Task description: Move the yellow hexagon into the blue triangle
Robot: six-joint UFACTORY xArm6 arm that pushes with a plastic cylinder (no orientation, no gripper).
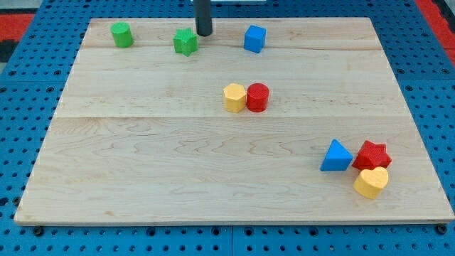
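Wooden board (142,178) on blue pegboard, one camera view. Landmark: yellow hexagon (234,97), near board centre, touching the red cylinder (257,97) on its right side in the view. Blue triangle (335,156) sits well apart, toward the view's lower right, with a red star (372,153) and yellow heart (371,182) clustered beside it. My tip (204,33) — no fingers on this rig, only a bare rod — stands above and left of the hexagon, near the board's top edge, just beside the green star (185,42). Judgement: the push has not started — the whole diagonal run remains.
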